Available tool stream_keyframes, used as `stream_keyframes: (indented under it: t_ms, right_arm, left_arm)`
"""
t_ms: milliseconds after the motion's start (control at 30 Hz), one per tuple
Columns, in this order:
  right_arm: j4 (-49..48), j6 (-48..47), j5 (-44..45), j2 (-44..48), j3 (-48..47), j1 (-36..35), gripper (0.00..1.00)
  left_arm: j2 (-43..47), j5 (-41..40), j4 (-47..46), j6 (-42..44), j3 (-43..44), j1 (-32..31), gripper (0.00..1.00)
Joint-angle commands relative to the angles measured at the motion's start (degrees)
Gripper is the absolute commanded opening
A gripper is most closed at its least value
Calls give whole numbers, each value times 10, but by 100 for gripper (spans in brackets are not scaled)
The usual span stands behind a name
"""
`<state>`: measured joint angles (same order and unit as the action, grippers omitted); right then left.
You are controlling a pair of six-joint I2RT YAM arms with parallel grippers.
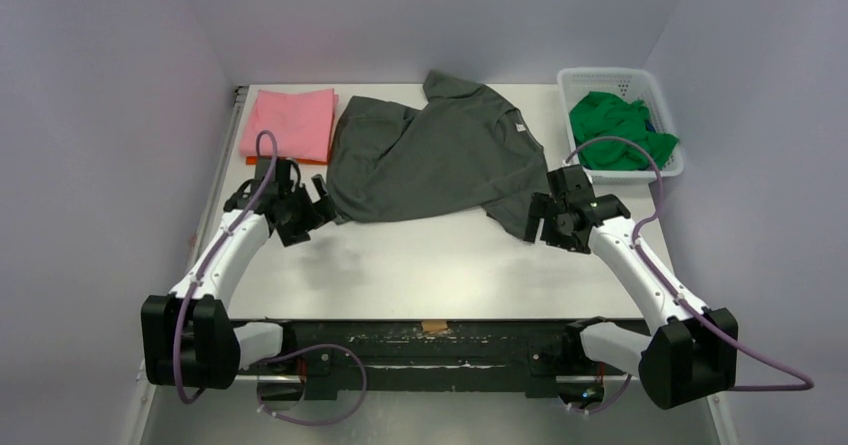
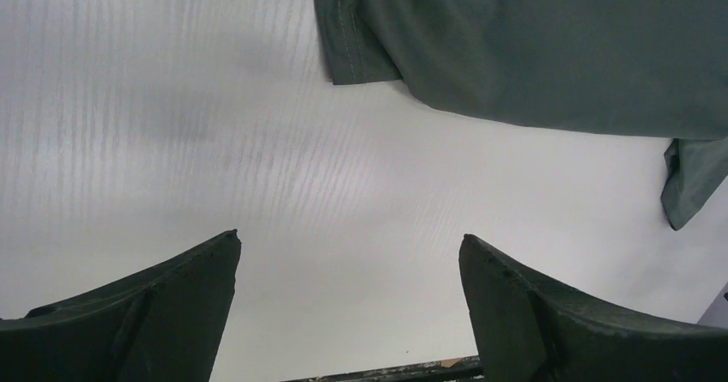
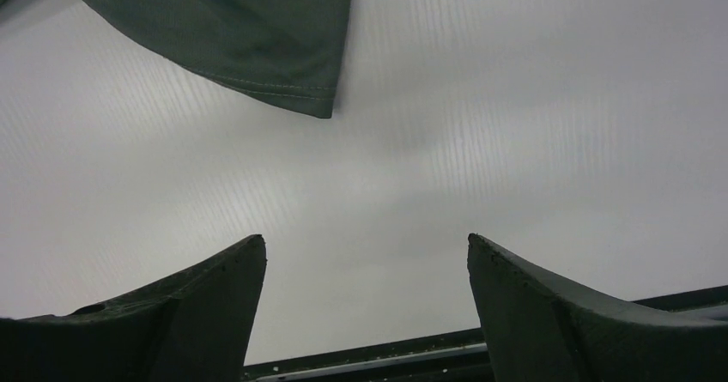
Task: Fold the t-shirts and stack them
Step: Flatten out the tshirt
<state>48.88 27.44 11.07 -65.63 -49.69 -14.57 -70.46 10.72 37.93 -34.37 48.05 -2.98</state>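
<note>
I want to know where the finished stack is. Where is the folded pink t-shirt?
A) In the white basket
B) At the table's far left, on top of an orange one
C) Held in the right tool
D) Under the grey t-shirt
B: the pink t-shirt lies folded at far left with the edge of an orange t-shirt peeking out beneath it; the basket holds the green t-shirt.
</note>
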Motion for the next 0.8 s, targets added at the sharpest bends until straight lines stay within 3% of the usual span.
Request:
stream_keyframes:
  t_ms: [0,200,500,767]
  right_arm:
    - [-43,3,8,-2,-12,2,86]
    - [-134,-8,-48,-16,20,1,85]
    - [-198,5,-66,-46,37,2,83]
    - [-195,4,-39,-51,38,2,83]
  left_arm:
    - [1,-12,-46,-13,-10,-11,95]
    - [-41,-16,-99,-23,-23,-15,88]
    - [-187,-23,-128,-37,44,-16,52]
    - [-269,-83,-66,-39,138,-50,44]
